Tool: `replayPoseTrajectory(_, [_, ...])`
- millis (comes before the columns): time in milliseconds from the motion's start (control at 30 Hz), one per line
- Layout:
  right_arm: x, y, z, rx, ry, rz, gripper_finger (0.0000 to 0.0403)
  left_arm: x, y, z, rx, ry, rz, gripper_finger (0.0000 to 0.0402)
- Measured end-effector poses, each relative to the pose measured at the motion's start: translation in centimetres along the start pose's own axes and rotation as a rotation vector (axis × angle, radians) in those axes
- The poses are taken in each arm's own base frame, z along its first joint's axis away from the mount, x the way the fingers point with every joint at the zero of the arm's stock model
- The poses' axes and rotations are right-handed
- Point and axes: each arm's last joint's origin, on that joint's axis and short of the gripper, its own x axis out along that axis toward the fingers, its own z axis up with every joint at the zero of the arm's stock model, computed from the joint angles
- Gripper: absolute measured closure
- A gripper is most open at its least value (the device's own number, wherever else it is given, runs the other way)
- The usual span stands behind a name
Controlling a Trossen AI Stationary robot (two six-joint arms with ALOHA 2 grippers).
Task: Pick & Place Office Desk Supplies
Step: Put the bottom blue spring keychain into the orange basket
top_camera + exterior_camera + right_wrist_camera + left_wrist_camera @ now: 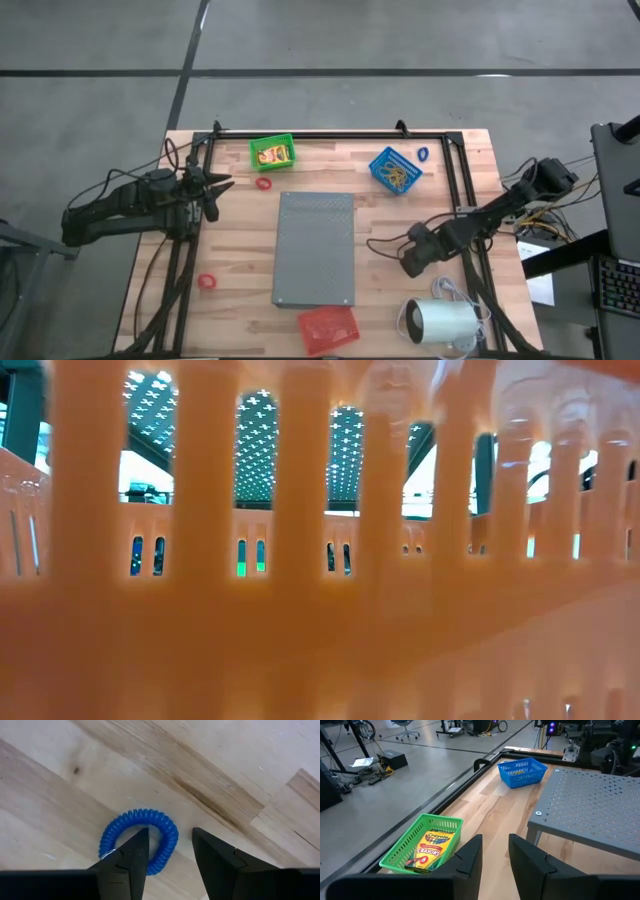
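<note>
The right gripper (169, 854) is held low over the bare wood of the table (225, 765), on the right side of the grey perforated slab (315, 248), with its two dark fingers apart. One side of a blue coiled rubber ring (139, 841) is straddled by these fingers: one finger (131, 856) is placed over the hole, the other (215, 857) outside the coil. The ring lies flat on the wood and is not yet gripped.

The ring is judged to be light, soft and springy, so it can be squeezed without damage, but it may bend or roll away under a shallow pinch. A hold across the coil wall, taken low at the table, is considered best.

The left gripper (494, 852) waits on the left side, slightly open and empty, near the green basket (402, 851) in which a crayon box (431, 849) is seen. The blue basket (394, 168) holds tan rubber bands (396, 176).
</note>
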Motion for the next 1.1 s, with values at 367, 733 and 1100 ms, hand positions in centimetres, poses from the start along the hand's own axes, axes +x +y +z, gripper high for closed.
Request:
replayPoseTrajectory(367, [0.04,-0.03,-0.01,-0.015,0.002,-0.011,0.0305,0.00,0.00,0.00,0.000,0.000,0.000,0.0303])
replayPoseTrajectory(733, [0.04,0.04,0.00,0.015,0.001,-0.003,0.0378,0.00,0.00,0.00,0.000,0.000,0.000,0.0303])
replayPoseTrajectory(1100, [-0.46,-0.01,0.05,0.018,-0.017,0.035,0.0384,0.00,0.00,0.00,0.000,0.000,0.000,0.0303])
